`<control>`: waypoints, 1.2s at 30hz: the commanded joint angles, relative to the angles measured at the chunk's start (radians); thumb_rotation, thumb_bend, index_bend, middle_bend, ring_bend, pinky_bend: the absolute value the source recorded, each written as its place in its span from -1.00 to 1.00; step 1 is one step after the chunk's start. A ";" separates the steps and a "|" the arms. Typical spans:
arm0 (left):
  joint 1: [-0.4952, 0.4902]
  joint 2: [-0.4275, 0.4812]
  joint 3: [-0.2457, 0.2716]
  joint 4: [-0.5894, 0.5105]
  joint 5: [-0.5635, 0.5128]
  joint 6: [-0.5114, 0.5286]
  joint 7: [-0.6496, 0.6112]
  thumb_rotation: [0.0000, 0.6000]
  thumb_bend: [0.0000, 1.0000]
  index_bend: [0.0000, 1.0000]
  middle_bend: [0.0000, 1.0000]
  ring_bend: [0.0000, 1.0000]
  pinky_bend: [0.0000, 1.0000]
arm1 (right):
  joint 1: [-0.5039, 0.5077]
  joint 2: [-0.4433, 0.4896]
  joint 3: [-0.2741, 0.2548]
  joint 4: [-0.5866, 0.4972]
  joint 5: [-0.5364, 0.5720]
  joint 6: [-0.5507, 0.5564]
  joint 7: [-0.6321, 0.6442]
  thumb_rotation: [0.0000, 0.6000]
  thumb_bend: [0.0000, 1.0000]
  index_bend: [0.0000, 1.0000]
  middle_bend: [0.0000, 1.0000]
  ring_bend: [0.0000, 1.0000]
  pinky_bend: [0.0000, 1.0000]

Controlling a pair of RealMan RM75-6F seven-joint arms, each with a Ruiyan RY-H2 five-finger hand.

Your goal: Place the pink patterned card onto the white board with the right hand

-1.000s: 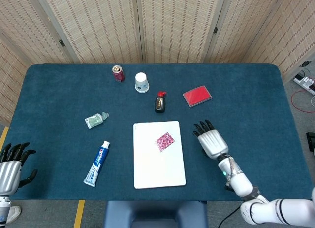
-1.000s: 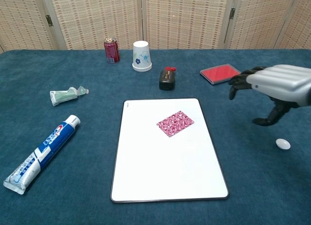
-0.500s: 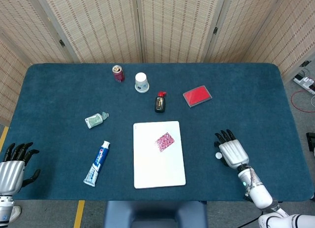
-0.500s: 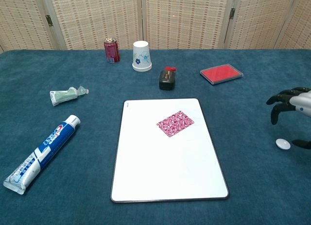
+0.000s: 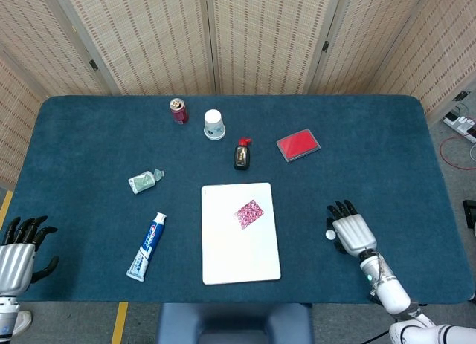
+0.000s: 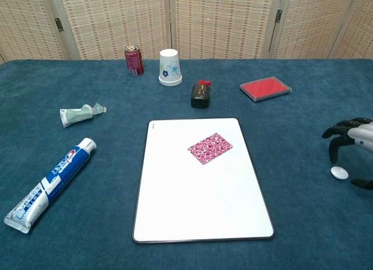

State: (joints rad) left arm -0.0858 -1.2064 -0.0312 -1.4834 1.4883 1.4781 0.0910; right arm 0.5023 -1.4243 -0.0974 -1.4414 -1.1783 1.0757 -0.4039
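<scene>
The pink patterned card lies flat on the upper part of the white board, free of any hand. My right hand hovers low over the blue cloth well to the right of the board, fingers apart and holding nothing; its dark fingers and part of its silver body show at the chest view's right edge. My left hand is at the table's front left corner, empty with fingers spread, seen only in the head view.
A small white disc lies beside my right hand. Toothpaste tube, crumpled green tube, red can, paper cup, black bottle and red case surround the board.
My right hand drew back from beside the board toward the table's front right, and dropped lower. The card stayed on the board. The left hand barely shifted.
</scene>
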 commanded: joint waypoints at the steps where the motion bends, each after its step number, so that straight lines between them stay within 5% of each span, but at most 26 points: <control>1: 0.000 0.000 0.000 0.001 -0.001 0.000 0.000 1.00 -0.32 -0.37 -0.66 -0.72 -1.00 | -0.003 -0.006 0.010 0.007 0.004 -0.012 -0.004 1.00 -0.33 -0.22 -0.70 -0.95 -1.00; 36: 0.003 -0.009 0.002 0.030 -0.013 -0.011 -0.019 1.00 -0.32 -0.38 -0.66 -0.72 -1.00 | -0.009 -0.024 0.079 0.006 0.024 -0.088 -0.061 1.00 -0.33 -0.08 -0.67 -0.95 -1.00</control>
State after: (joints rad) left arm -0.0829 -1.2152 -0.0294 -1.4539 1.4759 1.4669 0.0727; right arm 0.4929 -1.4487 -0.0188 -1.4349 -1.1535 0.9881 -0.4641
